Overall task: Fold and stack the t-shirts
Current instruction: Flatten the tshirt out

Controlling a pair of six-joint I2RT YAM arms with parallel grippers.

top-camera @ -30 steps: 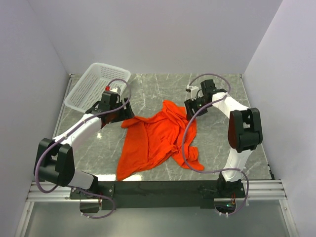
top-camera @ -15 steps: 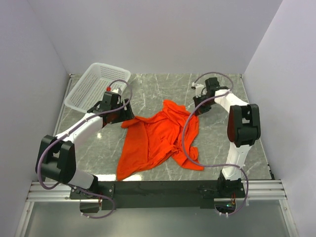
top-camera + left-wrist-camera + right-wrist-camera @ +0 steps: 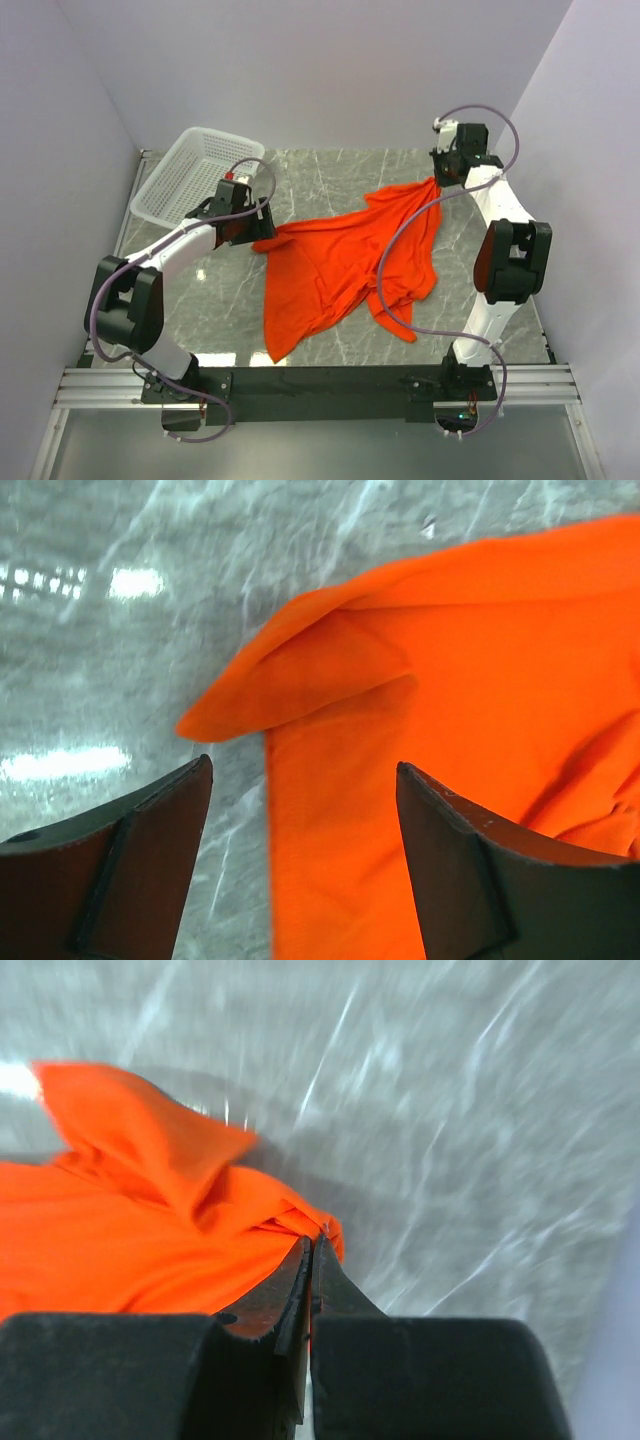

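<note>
One bright orange-red t-shirt (image 3: 340, 260) lies crumpled on the grey marble table, stretched out toward the far right. My right gripper (image 3: 440, 180) is shut on the shirt's far right edge and holds that edge up. In the right wrist view the closed gripper (image 3: 315, 1245) pinches a bunched fold of the orange cloth (image 3: 150, 1240). My left gripper (image 3: 256, 230) hovers open over the shirt's left corner. In the left wrist view the gripper (image 3: 304, 765) straddles the cloth's edge (image 3: 450, 660), with one finger (image 3: 150, 850) over bare table.
A white mesh basket (image 3: 170, 185) stands at the far left corner, just behind my left arm. Grey walls close in the table on three sides. The right wall is close to my right gripper. The arm bases sit at the near edge (image 3: 320, 385).
My right gripper closed on the shirt's edge and swung to the far right, dragging and stretching the shirt that way. The left gripper shifted slightly right and stayed open.
</note>
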